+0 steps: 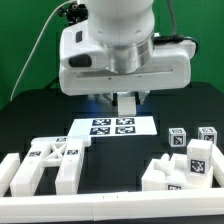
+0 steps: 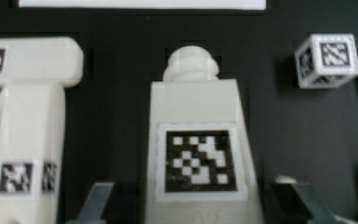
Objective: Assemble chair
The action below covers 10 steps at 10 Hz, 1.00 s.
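Note:
The chair is in loose white tagged parts. One long white block [image 2: 197,120] with a rounded peg at its far end hangs between my fingers [image 2: 101,200], tag facing the wrist camera. In the exterior view this block [image 1: 126,106] sticks out below my gripper [image 1: 126,97], above the marker board [image 1: 100,127]. The gripper [image 2: 197,200] is shut on it, one finger on each side. A framed chair piece [image 1: 48,162] lies at the exterior view's left. Stacked blocks [image 1: 170,176] and small cubes [image 1: 178,138] sit at its right.
A white border rail [image 1: 110,207] runs along the near edge of the black table. In the wrist view the framed piece [image 2: 25,110] lies close beside the held block, a small tagged cube [image 2: 327,58] lies on the other side, and the marker board's edge [image 2: 140,3] shows beyond.

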{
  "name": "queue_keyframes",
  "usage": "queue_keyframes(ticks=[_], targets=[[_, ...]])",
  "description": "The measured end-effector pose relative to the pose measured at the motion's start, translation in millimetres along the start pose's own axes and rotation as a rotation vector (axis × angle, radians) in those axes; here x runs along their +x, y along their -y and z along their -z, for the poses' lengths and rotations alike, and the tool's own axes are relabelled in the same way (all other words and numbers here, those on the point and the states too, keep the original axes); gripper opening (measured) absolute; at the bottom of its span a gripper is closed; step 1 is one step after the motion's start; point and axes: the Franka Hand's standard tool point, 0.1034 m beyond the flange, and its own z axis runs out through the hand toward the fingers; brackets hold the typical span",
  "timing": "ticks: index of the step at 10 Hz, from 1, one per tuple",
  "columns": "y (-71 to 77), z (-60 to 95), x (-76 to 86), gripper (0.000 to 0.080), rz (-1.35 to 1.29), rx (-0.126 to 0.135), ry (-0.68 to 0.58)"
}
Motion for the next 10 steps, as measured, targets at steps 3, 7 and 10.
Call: queue_keyframes(ticks=[3,7,10], targets=[[13.3,57.2,16.2,0.0285,0.022,0.010,-0.228],[10.6,61.3,32.7,0.0285,0.019,0.002,-0.538],[7.0,50.5,52.0,0.0285,0.012,-0.021,-0.834]])
